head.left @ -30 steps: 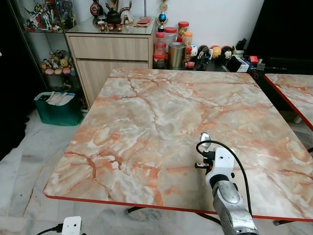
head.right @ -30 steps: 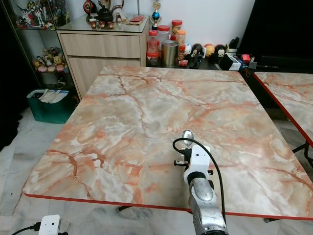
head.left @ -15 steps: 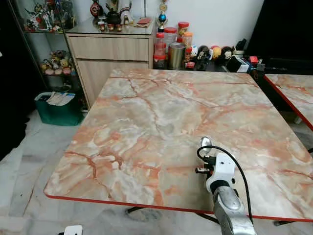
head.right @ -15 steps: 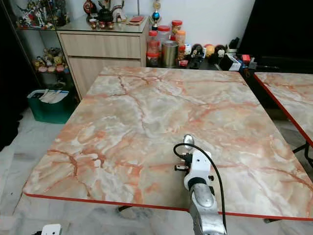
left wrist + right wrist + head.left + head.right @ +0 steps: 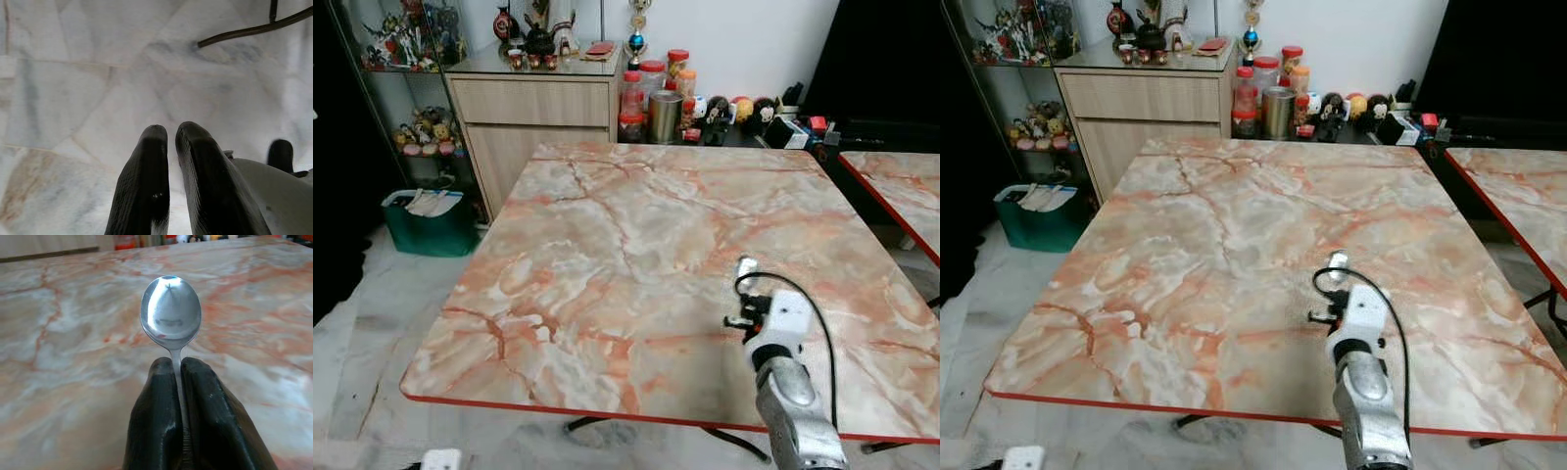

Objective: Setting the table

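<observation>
At the far left, beside the table, a green bin (image 5: 429, 217) of papers sits on the floor under a glass shelf of figurines (image 5: 406, 29). Near the bottom left edge of the head views, a white part of the left arm is cut off by the frame. At the wrist, the left hand (image 5: 170, 137) hangs over the pale floor tiles (image 5: 73, 88) with its two black fingers slightly apart and nothing between them.

Behind the table's far left corner stands a wooden cabinet (image 5: 533, 113), and to its right a row of jars and a tin (image 5: 661, 93) lines the wall.

Across the middle spreads the marble table (image 5: 607, 245), pink and white with a red rim.

Right of centre, toward the near edge, the right hand (image 5: 177, 369) is closed on the stem of a spoon (image 5: 170, 311). The spoon's long axis runs away from the robot, bowl end pointing toward the far side of the table and raised just over the top. In the head views the bowl (image 5: 745, 265) shows as a small bright spot beyond the white wrist; the fingers are hidden behind that wrist, and the handle is buried between them.

At the far right, a second marble table (image 5: 901, 191) is cut off by the frame.
</observation>
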`<state>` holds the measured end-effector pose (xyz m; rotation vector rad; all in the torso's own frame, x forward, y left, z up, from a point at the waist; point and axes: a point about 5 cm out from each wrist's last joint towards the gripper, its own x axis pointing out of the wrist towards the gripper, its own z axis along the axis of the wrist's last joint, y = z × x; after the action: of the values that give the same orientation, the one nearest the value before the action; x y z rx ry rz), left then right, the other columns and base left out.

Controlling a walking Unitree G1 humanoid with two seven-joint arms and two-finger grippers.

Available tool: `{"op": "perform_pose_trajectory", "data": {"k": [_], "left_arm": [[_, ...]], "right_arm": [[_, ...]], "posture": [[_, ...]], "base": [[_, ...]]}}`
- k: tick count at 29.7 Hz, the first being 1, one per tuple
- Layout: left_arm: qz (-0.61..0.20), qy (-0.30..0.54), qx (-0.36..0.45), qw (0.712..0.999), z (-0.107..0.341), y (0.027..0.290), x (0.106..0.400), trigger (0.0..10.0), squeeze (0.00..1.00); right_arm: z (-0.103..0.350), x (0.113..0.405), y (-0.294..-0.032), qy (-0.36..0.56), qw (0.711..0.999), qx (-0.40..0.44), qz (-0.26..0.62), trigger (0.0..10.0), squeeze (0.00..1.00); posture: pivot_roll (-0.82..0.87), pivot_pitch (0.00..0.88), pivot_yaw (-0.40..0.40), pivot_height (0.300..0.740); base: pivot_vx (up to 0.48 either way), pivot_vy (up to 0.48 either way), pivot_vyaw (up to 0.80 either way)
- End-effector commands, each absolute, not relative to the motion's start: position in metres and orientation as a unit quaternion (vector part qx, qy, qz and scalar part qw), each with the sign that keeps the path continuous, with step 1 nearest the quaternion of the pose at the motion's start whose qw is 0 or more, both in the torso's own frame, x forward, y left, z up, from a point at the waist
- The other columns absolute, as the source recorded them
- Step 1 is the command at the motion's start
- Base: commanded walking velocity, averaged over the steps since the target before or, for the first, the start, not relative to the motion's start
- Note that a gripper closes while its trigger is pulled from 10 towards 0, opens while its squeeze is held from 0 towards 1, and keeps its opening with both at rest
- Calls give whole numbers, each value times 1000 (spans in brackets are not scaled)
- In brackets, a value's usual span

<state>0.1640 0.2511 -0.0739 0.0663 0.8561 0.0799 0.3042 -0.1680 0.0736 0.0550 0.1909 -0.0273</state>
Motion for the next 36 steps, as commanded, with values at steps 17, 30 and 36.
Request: {"op": "perform_pose_trajectory", "data": {"k": [17, 30, 36], "left_arm": [[63, 417, 8, 907, -77, 239, 168, 10000, 0], [68, 408, 3, 910, -75, 234, 177, 10000, 0], [68, 406, 3, 911, -73, 234, 179, 10000, 0]], "right_arm": [[69, 302, -140, 112, 993, 30, 16, 10000, 0], [81, 314, -149, 94, 995, 34, -1, 10000, 0], [79, 312, -150, 96, 995, 37, -7, 10000, 0]], "posture": [[14, 0, -72, 740], [4, 18, -58, 740], [2, 20, -53, 740]], "base": [[0, 0, 0], [0, -296, 0], [0, -342, 0]]}}
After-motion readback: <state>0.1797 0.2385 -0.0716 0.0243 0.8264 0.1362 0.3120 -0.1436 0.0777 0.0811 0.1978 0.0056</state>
